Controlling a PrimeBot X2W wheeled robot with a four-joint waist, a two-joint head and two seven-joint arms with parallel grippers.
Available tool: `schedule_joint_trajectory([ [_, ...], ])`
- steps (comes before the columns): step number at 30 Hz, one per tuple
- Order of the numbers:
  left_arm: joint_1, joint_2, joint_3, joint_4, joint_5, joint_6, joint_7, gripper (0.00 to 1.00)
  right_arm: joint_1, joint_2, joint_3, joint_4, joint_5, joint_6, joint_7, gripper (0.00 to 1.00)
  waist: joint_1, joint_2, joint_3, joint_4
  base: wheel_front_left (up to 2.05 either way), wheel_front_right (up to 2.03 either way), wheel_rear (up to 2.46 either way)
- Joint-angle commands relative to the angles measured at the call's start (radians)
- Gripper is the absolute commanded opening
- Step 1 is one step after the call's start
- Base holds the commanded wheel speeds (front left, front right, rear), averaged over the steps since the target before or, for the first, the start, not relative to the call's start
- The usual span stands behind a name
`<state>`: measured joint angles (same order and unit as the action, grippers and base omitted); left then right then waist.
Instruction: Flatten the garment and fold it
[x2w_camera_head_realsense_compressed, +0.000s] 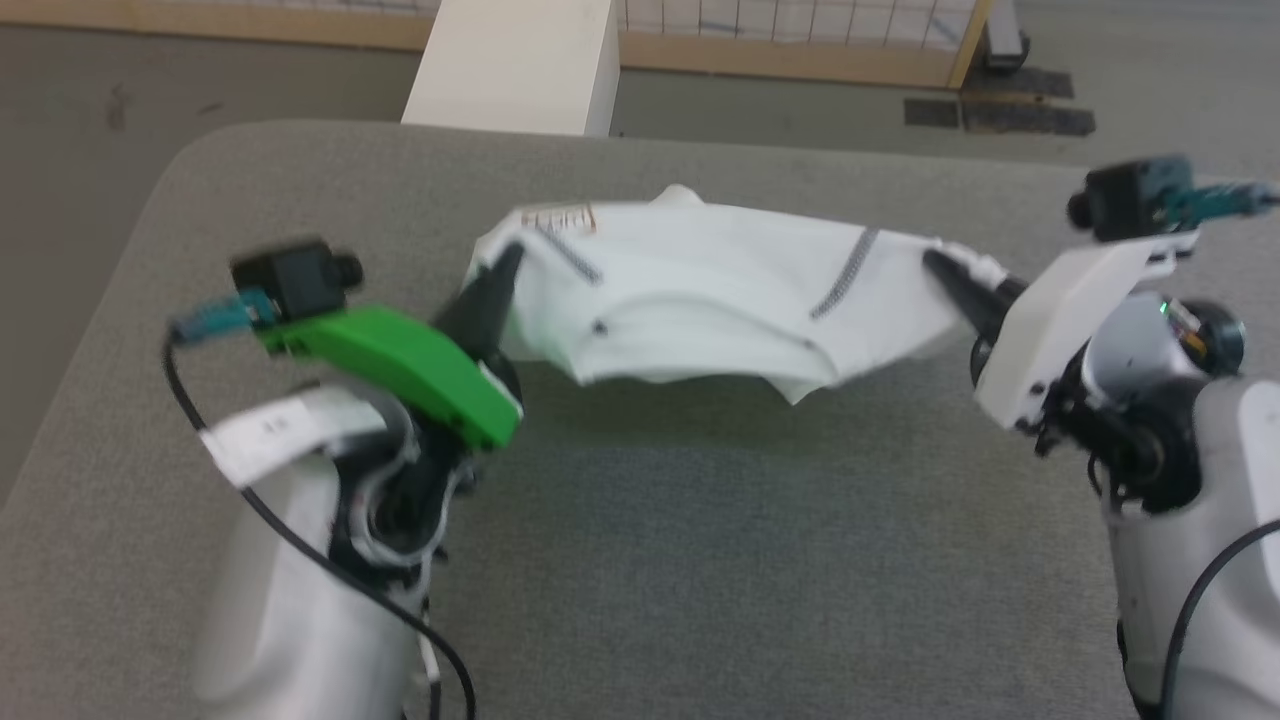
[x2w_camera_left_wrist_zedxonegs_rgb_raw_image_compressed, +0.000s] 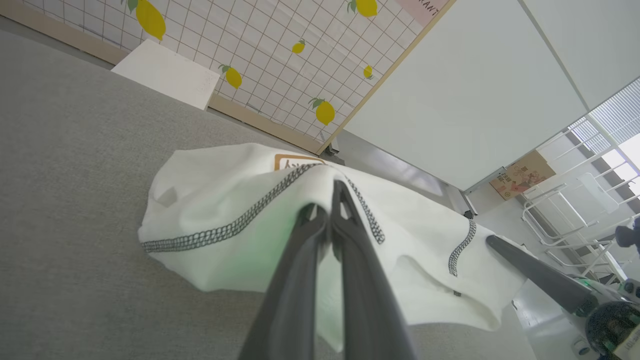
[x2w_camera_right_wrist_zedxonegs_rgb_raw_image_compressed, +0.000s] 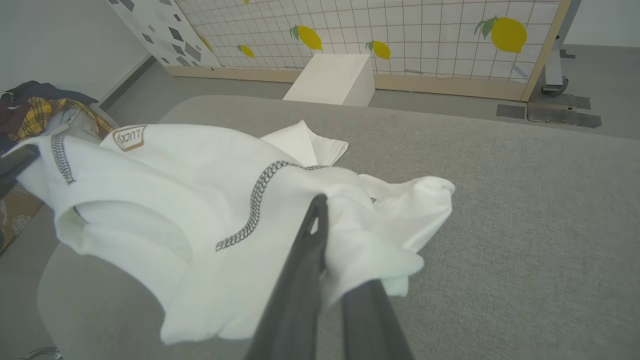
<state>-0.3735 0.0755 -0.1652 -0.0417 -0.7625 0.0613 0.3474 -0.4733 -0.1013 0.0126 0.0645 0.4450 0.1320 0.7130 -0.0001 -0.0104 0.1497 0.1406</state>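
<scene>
Grey counter (x2w_camera_head_realsense_compressed: 700, 560) with rounded far corners, its near half open grey cloth. A white box (x2w_camera_head_realsense_compressed: 520, 65) stands on the floor just past the counter's far edge. Over the counter's middle hangs the garment (x2w_camera_head_realsense_compressed: 700, 290) — white, crumpled, with dark stitched seams and a tan label (x2w_camera_head_realsense_compressed: 565, 217) — sagging between two arms. The left pincer (x2w_camera_head_realsense_compressed: 505, 265) is clamped on its left end and the right pincer (x2w_camera_head_realsense_compressed: 935, 262) on its right end, both reaching in from the counter's near side.
</scene>
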Motion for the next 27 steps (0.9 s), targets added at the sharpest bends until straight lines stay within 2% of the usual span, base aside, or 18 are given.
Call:
schedule_joint_trajectory([
  [1, -0.068, 0.017, 0.01, -0.016, -0.004, -0.008, 0.012, 0.0, -0.047, 0.004, -0.008, -0.025, 0.023, -0.001, 0.011, 0.0, 0.0001, 0.0102, -0.063, -0.036, 0.0, 0.0, 0.0],
  [7, -0.319, 0.059, 0.04, -0.005, 0.013, -0.006, 0.045, 0.0, -0.217, 0.009, -0.039, -0.062, 0.074, -0.001, 0.044, 0.0, 0.0001, 0.0102, -0.108, -0.056, 0.0, 0.0, 0.0],
  [16, -0.571, 0.094, 0.042, 0.102, 0.082, -0.009, 0.014, 0.0, -0.409, 0.026, -0.1, 0.001, 0.095, -0.001, -0.003, 0.0, 0.0001, 0.0102, -0.132, -0.074, 0.0, 0.0, 0.0],
  [22, -0.661, 0.125, 0.024, 0.217, 0.126, -0.001, 0.029, 0.0, -0.505, 0.038, -0.113, 0.081, 0.071, -0.001, -0.005, 0.0, 0.0001, 0.0102, -0.081, -0.089, 0.0, 0.0, 0.0],
  [27, -0.751, 0.138, 0.0, 0.321, 0.174, 0.015, 0.031, 0.0, -0.628, 0.045, -0.112, 0.185, 0.012, -0.001, 0.004, 0.0, 0.0001, 0.0102, 0.03, -0.1, 0.0, 0.0, 0.0],
])
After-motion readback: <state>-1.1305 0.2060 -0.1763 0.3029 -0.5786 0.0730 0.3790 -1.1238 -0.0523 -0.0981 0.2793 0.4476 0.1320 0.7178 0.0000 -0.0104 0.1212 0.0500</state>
